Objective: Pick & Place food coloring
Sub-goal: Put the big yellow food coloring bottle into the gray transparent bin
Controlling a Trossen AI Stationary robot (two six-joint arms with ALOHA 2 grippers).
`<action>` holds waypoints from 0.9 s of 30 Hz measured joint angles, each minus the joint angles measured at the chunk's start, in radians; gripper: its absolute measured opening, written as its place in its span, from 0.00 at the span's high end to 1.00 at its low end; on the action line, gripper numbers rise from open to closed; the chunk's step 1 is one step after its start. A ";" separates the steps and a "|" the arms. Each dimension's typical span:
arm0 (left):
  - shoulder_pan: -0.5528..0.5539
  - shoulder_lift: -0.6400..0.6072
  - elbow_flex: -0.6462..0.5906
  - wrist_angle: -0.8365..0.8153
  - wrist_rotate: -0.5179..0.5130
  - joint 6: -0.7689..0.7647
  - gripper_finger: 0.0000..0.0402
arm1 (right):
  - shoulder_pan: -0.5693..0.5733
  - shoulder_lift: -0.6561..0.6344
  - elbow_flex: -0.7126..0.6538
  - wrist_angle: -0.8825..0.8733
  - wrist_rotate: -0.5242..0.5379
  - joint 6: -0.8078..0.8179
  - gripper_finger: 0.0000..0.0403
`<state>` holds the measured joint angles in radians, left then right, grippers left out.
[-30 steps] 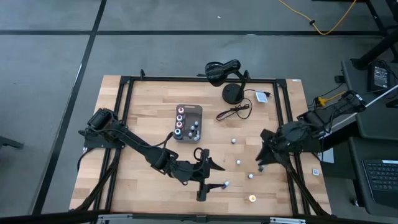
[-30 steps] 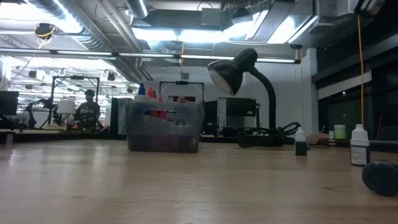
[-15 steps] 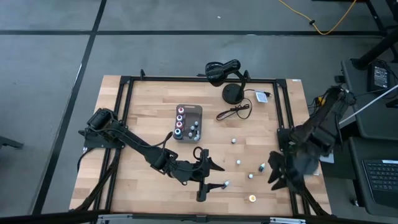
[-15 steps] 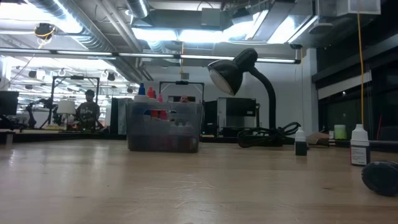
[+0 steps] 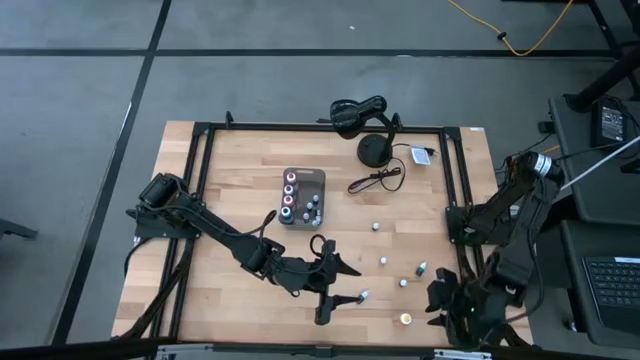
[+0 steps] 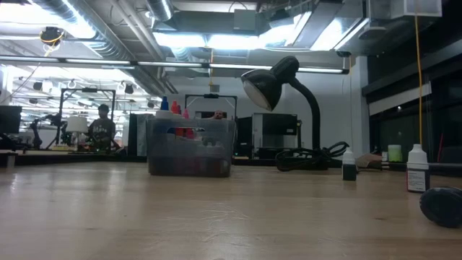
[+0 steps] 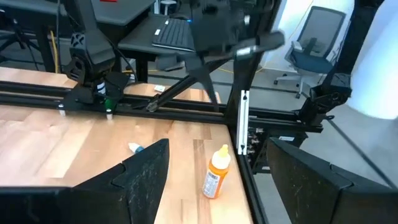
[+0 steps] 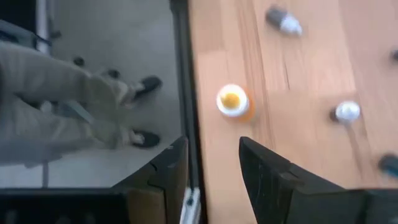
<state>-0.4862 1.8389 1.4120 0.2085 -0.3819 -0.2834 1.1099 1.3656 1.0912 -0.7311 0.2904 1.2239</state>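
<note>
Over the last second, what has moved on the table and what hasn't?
The right end effector swung from beside the loose bottles toward the table's near right corner, now close to the orange-capped bottle; it holds nothing, fingers apart. The left end effector stayed put by a fallen bottle. The tray with its bottles, the lamp and the loose bottles kept their places.

Wooden table (image 5: 230, 190): tray (image 5: 303, 196), lamp (image 5: 372, 148), bottles (image 5: 381, 261)

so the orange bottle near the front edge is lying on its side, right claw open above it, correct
Not quite: the orange bottle stands upright, as the left wrist view shows. The right claw is indeed open above it.
</note>
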 joint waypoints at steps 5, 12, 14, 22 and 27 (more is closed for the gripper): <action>0.000 0.000 0.000 0.002 0.003 -0.010 0.34 | -0.001 0.035 -0.002 -0.041 -0.037 0.007 0.64; 0.000 0.000 0.000 0.001 0.003 -0.010 0.34 | 0.002 0.068 -0.002 -0.037 -0.037 0.002 0.63; 0.000 0.000 0.000 0.002 0.003 -0.010 0.34 | 0.006 0.087 -0.002 -0.038 -0.037 0.003 0.63; 0.000 0.000 0.000 0.001 0.003 -0.010 0.34 | 0.009 0.129 -0.002 -0.036 -0.037 0.067 0.63; 0.003 0.000 0.000 0.005 0.004 -0.010 0.34 | 0.027 0.129 -0.002 -0.049 -0.022 0.108 0.63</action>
<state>-0.4836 1.8393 1.4120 0.2136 -0.3782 -0.2935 1.1368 1.4944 1.0897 -0.7797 0.2683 1.3322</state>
